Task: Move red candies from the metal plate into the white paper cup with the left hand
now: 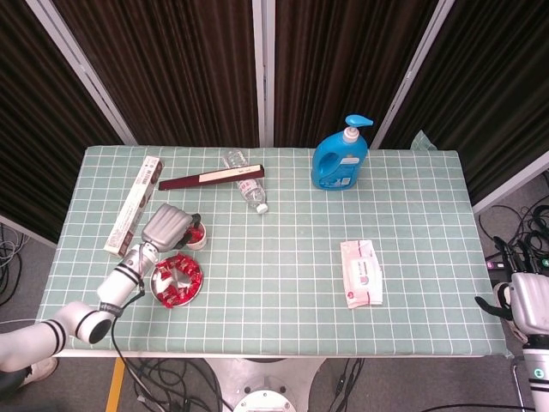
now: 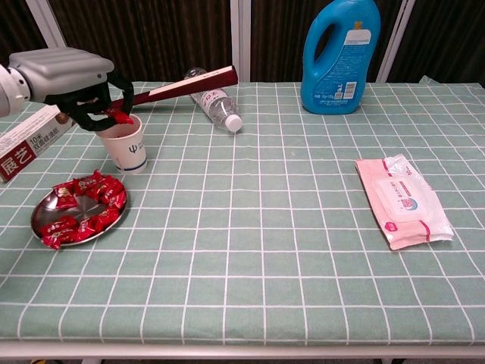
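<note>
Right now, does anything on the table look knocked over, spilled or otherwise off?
Only the clear water bottle lies on its side near the far edge, cap toward the robot. No spill shows. The candies sit on the metal plate, and the white paper cup stands upright.
</note>
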{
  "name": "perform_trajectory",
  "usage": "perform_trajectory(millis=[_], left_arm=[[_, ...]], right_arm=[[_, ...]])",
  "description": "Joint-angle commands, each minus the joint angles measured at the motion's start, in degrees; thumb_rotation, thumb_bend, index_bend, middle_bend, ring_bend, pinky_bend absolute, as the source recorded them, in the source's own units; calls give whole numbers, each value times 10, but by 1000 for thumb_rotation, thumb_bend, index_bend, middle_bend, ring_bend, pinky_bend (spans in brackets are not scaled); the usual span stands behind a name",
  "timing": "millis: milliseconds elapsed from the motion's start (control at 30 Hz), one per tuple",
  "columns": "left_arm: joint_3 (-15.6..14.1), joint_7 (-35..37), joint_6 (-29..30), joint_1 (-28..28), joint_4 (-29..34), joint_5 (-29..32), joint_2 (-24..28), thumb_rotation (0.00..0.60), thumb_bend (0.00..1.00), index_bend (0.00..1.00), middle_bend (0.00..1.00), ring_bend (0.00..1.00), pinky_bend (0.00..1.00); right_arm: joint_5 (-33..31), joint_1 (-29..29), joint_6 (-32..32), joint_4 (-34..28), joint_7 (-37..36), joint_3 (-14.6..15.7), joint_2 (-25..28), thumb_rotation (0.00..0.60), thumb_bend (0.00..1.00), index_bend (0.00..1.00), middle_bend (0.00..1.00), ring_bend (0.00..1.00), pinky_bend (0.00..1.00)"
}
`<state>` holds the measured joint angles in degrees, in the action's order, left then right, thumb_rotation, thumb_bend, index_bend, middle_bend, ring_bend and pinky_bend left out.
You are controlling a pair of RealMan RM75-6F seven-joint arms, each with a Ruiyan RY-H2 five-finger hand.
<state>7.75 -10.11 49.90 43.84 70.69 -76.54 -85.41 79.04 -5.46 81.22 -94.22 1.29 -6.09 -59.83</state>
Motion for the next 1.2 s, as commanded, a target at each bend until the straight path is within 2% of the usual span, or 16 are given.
perform_trajectory(millis=[33, 100, 233, 333, 467, 600, 767, 1200], left_arm=[[1, -5, 3, -3, 9, 11, 1, 600, 383, 372, 952, 959, 1000], [-1, -7, 22, -11, 16, 6, 6, 600, 364, 330, 946, 959, 1000], [-8, 13, 78, -43, 43, -10, 27, 600, 349, 325, 938, 958, 1000], [-23, 28, 117, -71, 52, -27, 41, 600, 347, 362, 937, 956, 1000], [-64, 46, 160, -108, 40, -71, 48, 600, 339, 446, 934, 955, 1000], [-97, 52, 167, -124, 14, -103, 41, 600, 338, 455, 932, 954, 1000], [-127, 39, 141, -122, -37, -133, 15, 600, 339, 455, 932, 953, 1000], [-136, 21, 104, -115, -126, -148, -39, 600, 339, 448, 932, 952, 1000]], right_arm=[[-1, 0, -1, 1, 0, 0, 0, 600, 22, 3, 179, 7, 410], [1, -1, -2, 1, -1, 0, 0, 600, 22, 4, 179, 7, 410], [3, -4, -3, 1, -1, -1, 0, 600, 22, 4, 179, 7, 410], [5, -5, -4, 0, 0, -1, 0, 600, 22, 4, 179, 7, 410], [7, -6, -4, -2, 3, 0, 0, 600, 21, 3, 179, 7, 410], [10, -5, -2, -6, 8, 1, -1, 600, 21, 4, 179, 7, 410], [12, -5, 0, -12, 14, 3, -1, 600, 22, 4, 179, 7, 410], [11, -3, 4, -21, 25, 4, -1, 600, 21, 3, 180, 7, 411]])
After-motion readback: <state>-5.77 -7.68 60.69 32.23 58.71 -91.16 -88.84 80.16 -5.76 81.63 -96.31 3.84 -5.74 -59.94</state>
